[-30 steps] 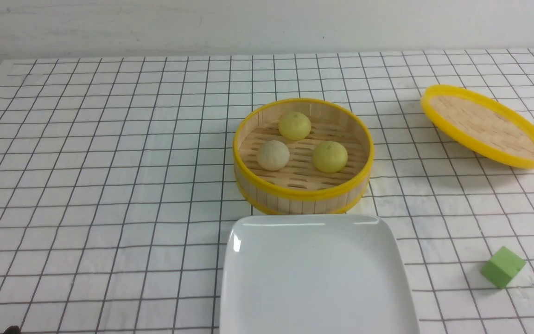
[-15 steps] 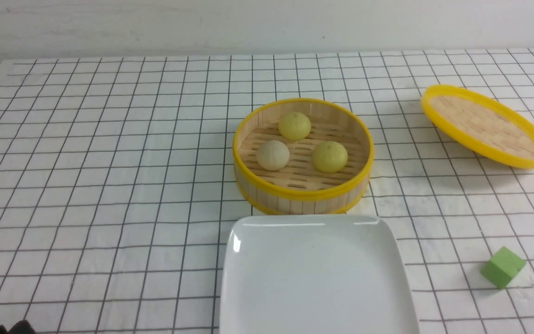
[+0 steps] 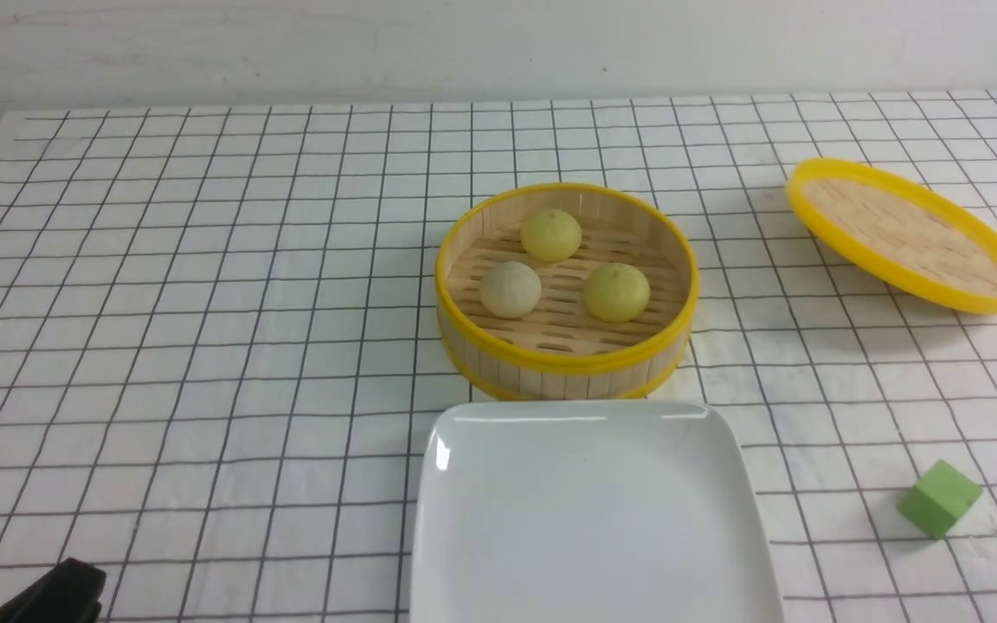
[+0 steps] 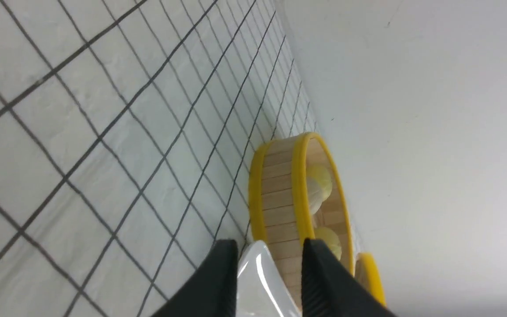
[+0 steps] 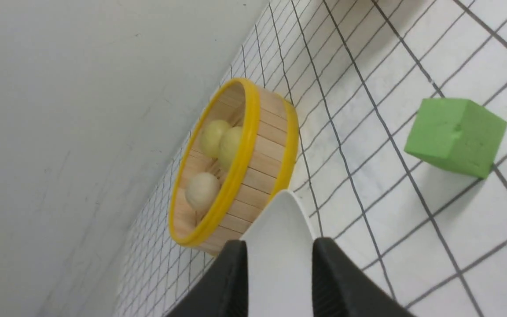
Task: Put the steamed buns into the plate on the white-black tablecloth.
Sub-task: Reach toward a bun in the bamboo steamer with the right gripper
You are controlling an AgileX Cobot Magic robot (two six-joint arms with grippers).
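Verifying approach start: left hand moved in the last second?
Yes. The left hand has come further into the front view from its bottom-left corner, forward and rightward across the white-black tablecloth grid, toward the plate.

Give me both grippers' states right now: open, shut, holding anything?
Left gripper: open, holding nothing.
Right gripper: open, holding nothing.
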